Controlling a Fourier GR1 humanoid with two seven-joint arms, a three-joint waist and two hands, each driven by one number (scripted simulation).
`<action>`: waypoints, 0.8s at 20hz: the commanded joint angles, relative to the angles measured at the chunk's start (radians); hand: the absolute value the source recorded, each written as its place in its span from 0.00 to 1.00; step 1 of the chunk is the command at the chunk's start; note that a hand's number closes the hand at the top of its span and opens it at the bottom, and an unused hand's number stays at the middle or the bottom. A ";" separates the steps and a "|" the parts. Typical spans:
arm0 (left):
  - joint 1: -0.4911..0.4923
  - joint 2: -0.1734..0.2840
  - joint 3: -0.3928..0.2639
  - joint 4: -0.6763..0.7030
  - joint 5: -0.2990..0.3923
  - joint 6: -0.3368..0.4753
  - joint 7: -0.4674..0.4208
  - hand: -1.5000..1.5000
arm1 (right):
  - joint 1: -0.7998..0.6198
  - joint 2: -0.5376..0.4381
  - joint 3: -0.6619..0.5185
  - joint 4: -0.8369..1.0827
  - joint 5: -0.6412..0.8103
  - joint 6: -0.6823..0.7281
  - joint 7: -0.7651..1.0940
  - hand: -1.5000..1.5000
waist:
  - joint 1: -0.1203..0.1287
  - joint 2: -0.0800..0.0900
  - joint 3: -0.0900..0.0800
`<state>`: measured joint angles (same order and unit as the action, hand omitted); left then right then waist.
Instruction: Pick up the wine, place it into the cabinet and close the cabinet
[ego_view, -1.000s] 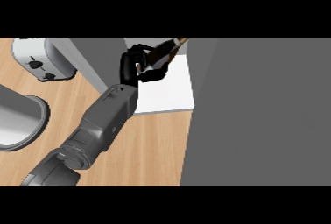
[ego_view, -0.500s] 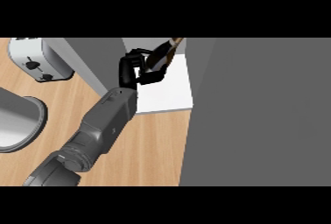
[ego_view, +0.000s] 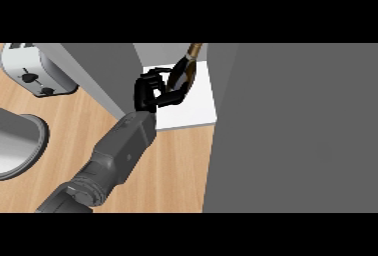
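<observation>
I am seeing the dark glass wine bottle with a tan neck (ego_view: 184, 70) lying tilted in the view, its long axis running from about 7 o'clock up to 1 o'clock, with the narrow tan neck pointing toward 1 o'clock and the darker, wider body at the lower end. It is sitting over the white flat cabinet shelf (ego_view: 193, 111), in the opening at 12 o'clock of the view.

The black left hand (ego_view: 153, 92) is curling around the bottle's body, fingers wrapping it from the 9 o'clock side and the thumb closing in below, so the hand is clamping on the bottle and hiding part of it. The smooth grey forearm (ego_view: 122, 147) is rising from 7 o'clock. I am not seeing the right hand anywhere.

A broad matte grey panel (ego_view: 295, 130) is filling the whole 3 o'clock side, and a narrower grey slab (ego_view: 100, 70) is standing at 11 o'clock of the hand. The light wooden counter (ego_view: 177, 170), with a fine grain, is spreading underneath. A shiny silver toaster (ego_view: 33, 72) is sitting at 10 o'clock, and a rounded metallic pot (ego_view: 18, 145) is showing at 9 o'clock.
</observation>
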<state>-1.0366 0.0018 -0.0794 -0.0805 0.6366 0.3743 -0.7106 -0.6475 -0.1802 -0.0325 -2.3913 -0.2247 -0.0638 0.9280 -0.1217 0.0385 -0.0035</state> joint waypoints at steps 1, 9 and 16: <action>0.043 -0.002 0.008 -0.006 0.017 -0.041 -0.036 1.00 | 0.024 0.010 0.011 -0.022 -0.033 0.017 -0.014 0.00 | -0.020 0.006 0.000; 0.119 -0.001 -0.002 -0.010 0.069 -0.097 -0.043 1.00 | 0.022 0.024 0.023 -0.013 -0.040 0.008 -0.002 0.00 | -0.052 0.000 -0.001; 0.172 -0.001 -0.053 -0.010 0.086 -0.076 -0.076 1.00 | 0.008 0.028 0.016 0.003 -0.060 0.013 0.001 0.00 | -0.062 -0.005 -0.002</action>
<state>-0.9151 0.0189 -0.0982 -0.1220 0.7205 0.2787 -0.7971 -0.6308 -0.1554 -0.0192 -2.3802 -0.2544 -0.0438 0.9061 -0.1752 0.0307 -0.0015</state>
